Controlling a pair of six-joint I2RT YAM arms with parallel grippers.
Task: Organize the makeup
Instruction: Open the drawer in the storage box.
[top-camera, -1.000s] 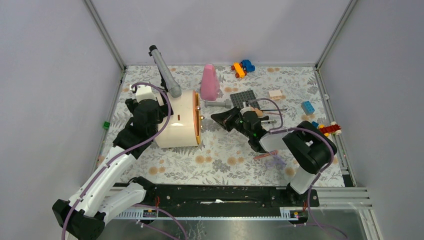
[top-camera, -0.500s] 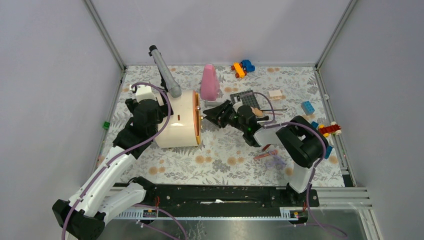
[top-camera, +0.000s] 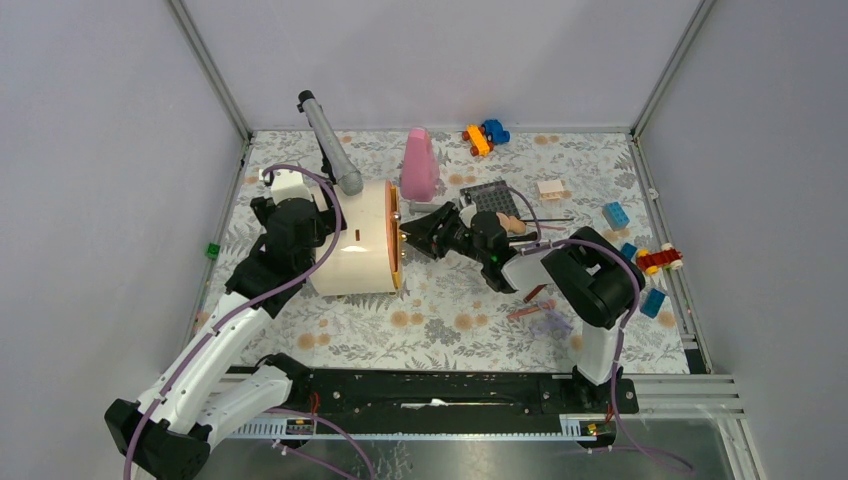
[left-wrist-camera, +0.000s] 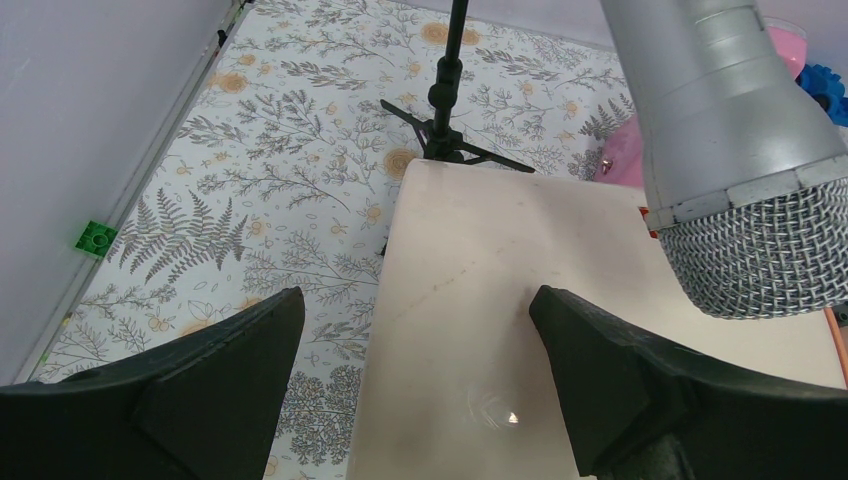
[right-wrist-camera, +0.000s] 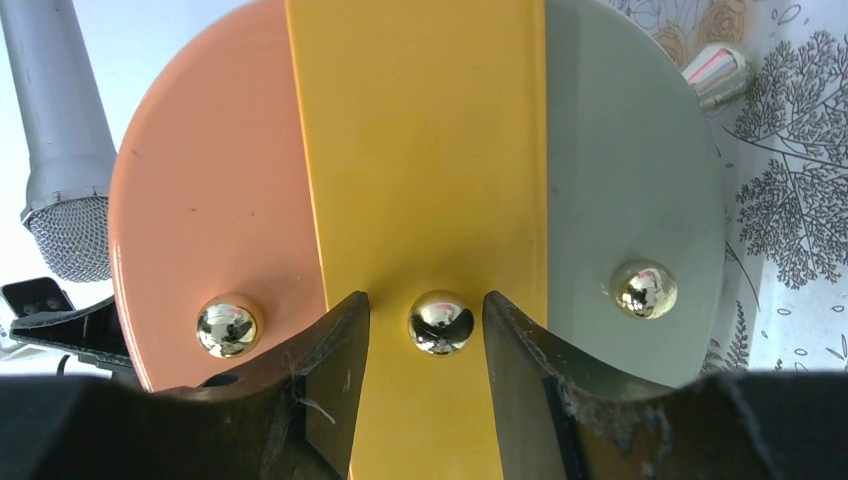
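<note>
Now, top view: right pincer (top-camera: 412, 238) meets the drawer box (top-camera: 352, 262) front at centre left; left pincer (top-camera: 292, 222) is on the box's other side. A pink makeup piece (top-camera: 530, 310) lies on the surface (top-camera: 450, 330) lower right, well apart.
Left wrist: left pincer (left-wrist-camera: 415, 305) fingers apart, straddling the box's cream top.
Right wrist: right pincer (right-wrist-camera: 423, 305) fingers apart, flanking the middle gold knob (right-wrist-camera: 441, 322); small pale tube (right-wrist-camera: 722, 72) upper right.
Doing it well: close squarely on the knob, pull straight — left steadies the box.

The box front (right-wrist-camera: 430, 150) is showing peach, yellow and grey-green bands with gold knobs (right-wrist-camera: 441, 322), the small tube (right-wrist-camera: 722, 68) a pale cream, the tablecloth (right-wrist-camera: 790, 200) grey ferns on white.
</note>
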